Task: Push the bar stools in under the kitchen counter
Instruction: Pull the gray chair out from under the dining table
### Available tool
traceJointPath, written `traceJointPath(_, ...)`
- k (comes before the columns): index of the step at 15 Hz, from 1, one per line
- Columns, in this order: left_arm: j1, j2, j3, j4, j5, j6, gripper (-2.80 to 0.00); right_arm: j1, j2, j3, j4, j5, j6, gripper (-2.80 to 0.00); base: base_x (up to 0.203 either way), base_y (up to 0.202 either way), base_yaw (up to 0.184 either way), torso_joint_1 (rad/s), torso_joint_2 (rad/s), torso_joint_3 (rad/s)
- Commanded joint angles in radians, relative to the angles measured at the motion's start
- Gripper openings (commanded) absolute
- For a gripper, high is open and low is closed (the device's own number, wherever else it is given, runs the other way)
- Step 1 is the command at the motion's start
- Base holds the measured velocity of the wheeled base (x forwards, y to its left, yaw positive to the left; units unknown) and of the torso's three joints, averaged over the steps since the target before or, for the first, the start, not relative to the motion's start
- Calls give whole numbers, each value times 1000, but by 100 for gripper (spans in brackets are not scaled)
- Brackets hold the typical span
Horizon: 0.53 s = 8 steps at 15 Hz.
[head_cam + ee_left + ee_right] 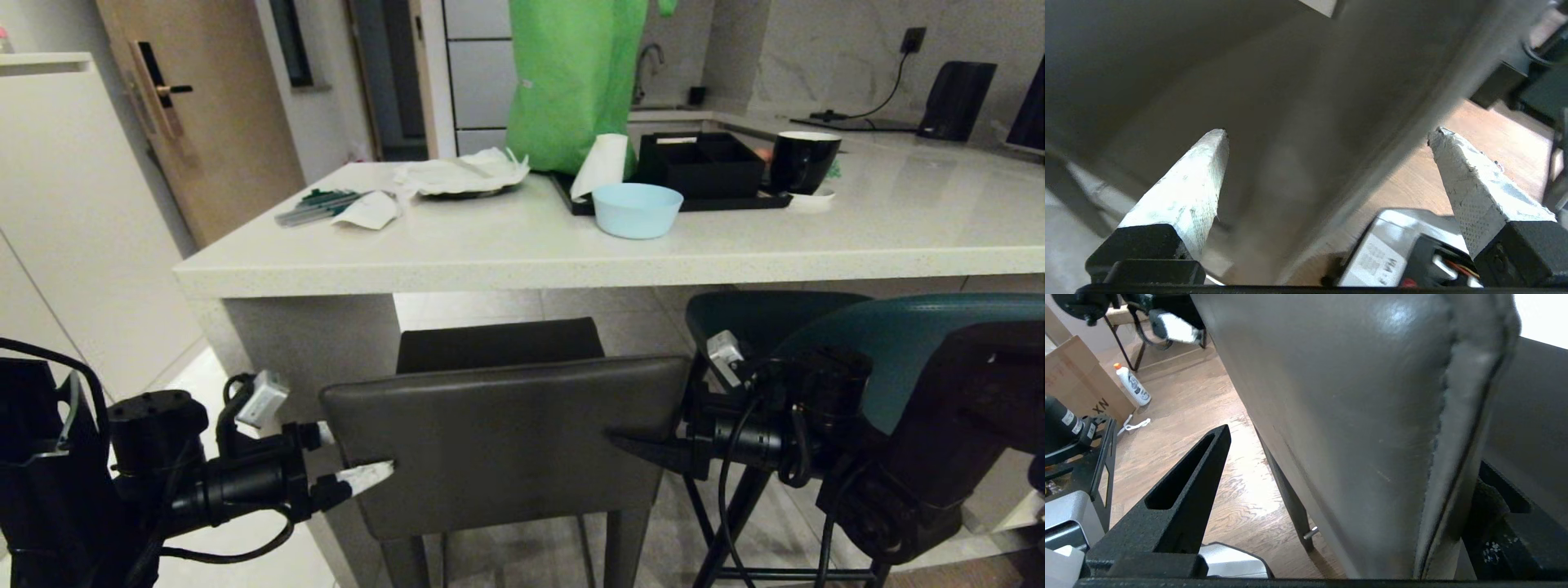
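Straight ahead of you the dark grey leather boxy stool (506,441) stands with its seat partly under the long pale cream stone-look counter (522,265), and the teal stool with the curved padded back (914,351) stands just to its right. Your left gripper (359,457) straddles the grey stool back's left edge, your right gripper (645,445) its right edge. On the counter, a pale blue round bowl (637,210) sits before a black rectangular tray (702,167).

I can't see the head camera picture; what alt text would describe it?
Two open grippers, left gripper and right gripper, straddle the side edges of the dark grey stool's backrest, which faces the pale kitchen counter. A teal stool stands to its right.
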Motion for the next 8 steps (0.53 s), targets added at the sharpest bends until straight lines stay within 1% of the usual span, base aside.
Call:
traceJointPath(1, -22, -11, 20, -9, 1, 0, 0, 8, 5, 3, -4, 8, 1, 0, 0, 0, 0, 0, 0, 0)
traceJointPath(6, -27, -11, 32, -9, 7, 2, 0, 31, 17, 9, -9, -10, 2, 0, 0, 0, 0, 0, 0, 0)
traceJointPath(8, -26, -14, 43, -9, 12, 37, 0, 64, 40, 29, -30, -19, 1, 0, 0, 0, 0, 0, 0, 0)
